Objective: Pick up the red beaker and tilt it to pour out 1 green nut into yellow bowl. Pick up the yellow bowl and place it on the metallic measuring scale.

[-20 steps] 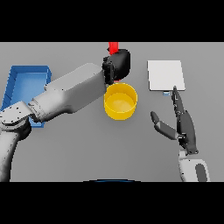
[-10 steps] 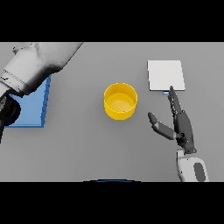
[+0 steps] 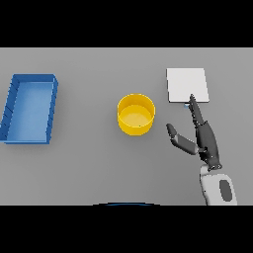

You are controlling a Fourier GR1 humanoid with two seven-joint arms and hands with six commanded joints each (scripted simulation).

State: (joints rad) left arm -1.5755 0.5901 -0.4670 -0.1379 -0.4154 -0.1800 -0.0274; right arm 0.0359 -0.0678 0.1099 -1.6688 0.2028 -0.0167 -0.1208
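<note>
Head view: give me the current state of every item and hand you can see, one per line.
yellow bowl: upright on the table, not held, contents not discernible.
measuring scale: flat on the table, nothing on it.
blue tray: on the table at the left, looks empty.
right hand: open, fingers straight, pointing toward the scale, holding nothing.
left hand: not in view.
red beaker: not in view.
</note>
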